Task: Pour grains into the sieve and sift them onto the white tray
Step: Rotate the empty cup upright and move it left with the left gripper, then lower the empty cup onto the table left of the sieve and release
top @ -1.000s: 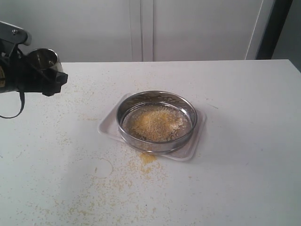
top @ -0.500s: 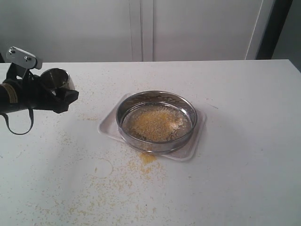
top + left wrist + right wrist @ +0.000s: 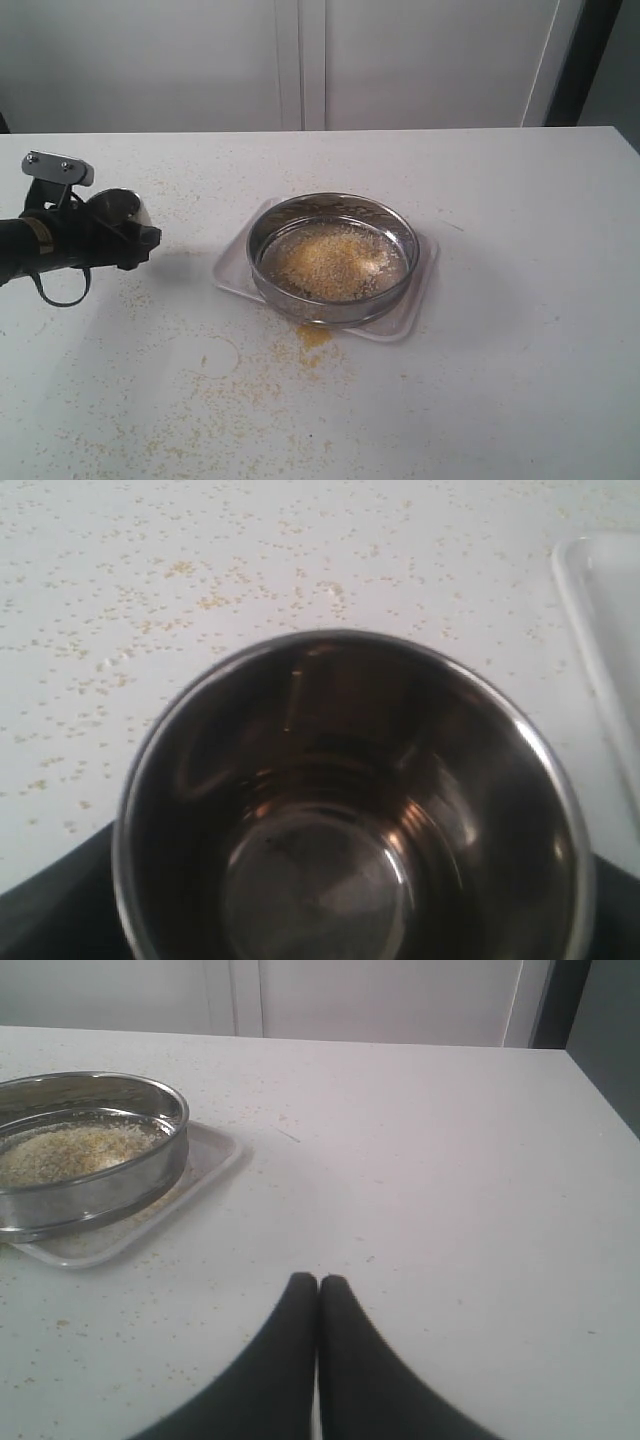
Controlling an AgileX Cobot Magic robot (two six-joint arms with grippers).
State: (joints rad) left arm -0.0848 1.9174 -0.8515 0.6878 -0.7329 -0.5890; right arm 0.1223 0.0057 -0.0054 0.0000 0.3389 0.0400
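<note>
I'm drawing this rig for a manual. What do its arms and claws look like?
The left arm and left claw are black, with a tan band, a grey two-screw bracket on top and a looping black cable. The right claw has two smooth black tapering fingers.

Exterior view overlooks the white table; left wrist peers close into a steel cup; right wrist, low, shares the round steel sieve.

The matte black left arm carries a grey metal bracket with two screws, a tan band and a looping black cable. The right end effector has smooth black tapered fingers.
</note>
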